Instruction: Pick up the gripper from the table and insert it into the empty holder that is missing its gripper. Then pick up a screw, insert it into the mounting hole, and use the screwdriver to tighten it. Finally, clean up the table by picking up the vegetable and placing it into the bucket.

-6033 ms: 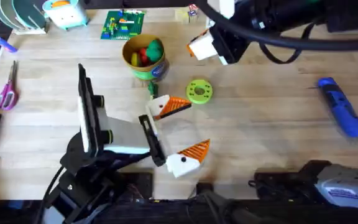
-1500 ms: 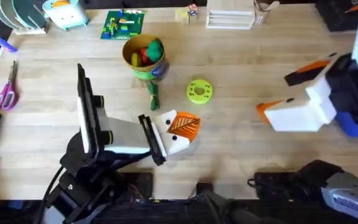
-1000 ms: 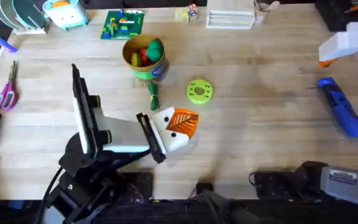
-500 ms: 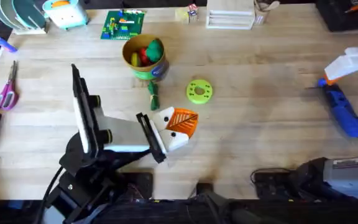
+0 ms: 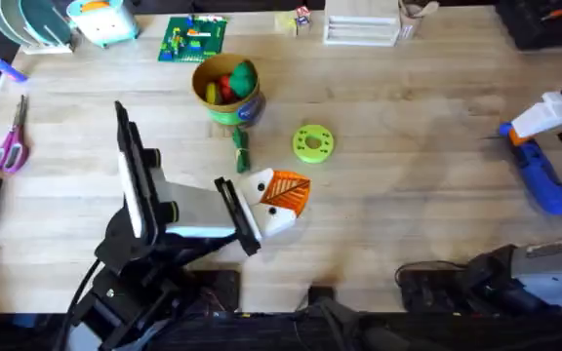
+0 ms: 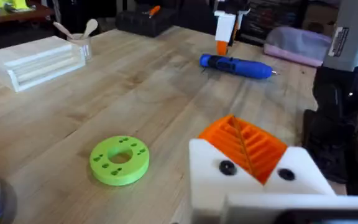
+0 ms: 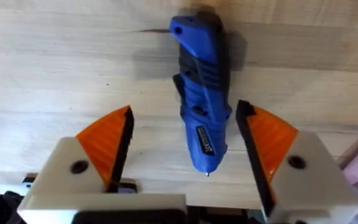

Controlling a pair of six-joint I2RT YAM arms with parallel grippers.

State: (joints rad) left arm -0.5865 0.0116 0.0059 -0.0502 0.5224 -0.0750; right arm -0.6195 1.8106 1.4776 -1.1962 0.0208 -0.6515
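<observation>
Your right gripper hangs over the screwdriver, jaws wide open astride it, gripping nothing. Your left gripper rests by the lime-green disc; its jaws are closed, holding nothing.

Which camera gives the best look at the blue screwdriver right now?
The right wrist view: the screwdriver lies large on the table between the open right gripper fingers. Overhead shows it small at the right edge; the left wrist view shows it far off.
</observation>
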